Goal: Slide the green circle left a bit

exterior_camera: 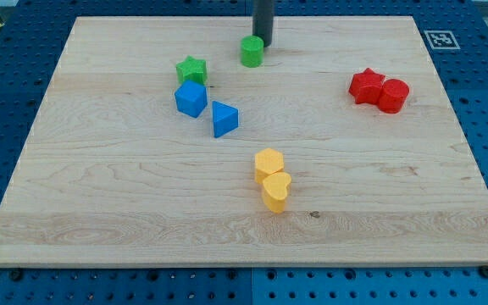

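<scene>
The green circle (252, 52) is a short green cylinder near the view's top centre of the wooden board (100, 195). My tip (266, 43) is the lower end of the dark rod, just to the right of and slightly behind the green circle, close to or touching it. A green star (191, 69) lies to the left of the green circle.
A blue cube (191, 99) and a blue triangle (224, 119) lie below the green star. A red star (366, 86) and a red cylinder (393, 96) touch at the view's right. A yellow hexagon (269, 163) and a yellow heart (275, 191) touch at lower centre.
</scene>
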You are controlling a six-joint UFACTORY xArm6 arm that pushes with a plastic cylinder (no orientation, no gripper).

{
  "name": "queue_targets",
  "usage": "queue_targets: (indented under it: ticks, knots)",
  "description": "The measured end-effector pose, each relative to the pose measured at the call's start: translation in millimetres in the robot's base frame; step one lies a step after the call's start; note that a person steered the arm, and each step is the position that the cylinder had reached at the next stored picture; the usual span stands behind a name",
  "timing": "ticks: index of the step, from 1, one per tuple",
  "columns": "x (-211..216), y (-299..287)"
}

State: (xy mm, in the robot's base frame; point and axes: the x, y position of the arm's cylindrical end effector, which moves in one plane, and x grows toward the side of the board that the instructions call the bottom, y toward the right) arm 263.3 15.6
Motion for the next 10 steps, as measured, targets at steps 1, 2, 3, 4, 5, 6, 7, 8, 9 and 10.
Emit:
queue_targets:
  ticks: [1, 2, 3, 4, 5, 6, 7, 8, 9, 10]
  knots:
    - [18.3, -14.5]
    - [20.5, 16.5]
    - [39.5, 60.7]
    - [42.7, 53.6]
    - [44.0, 26.1]
    - [50.6, 18.3]
    - [52.6, 16.4]
    - [52.6, 4.8]
    - [52.6, -2.6]
    - [52.6, -2.6]
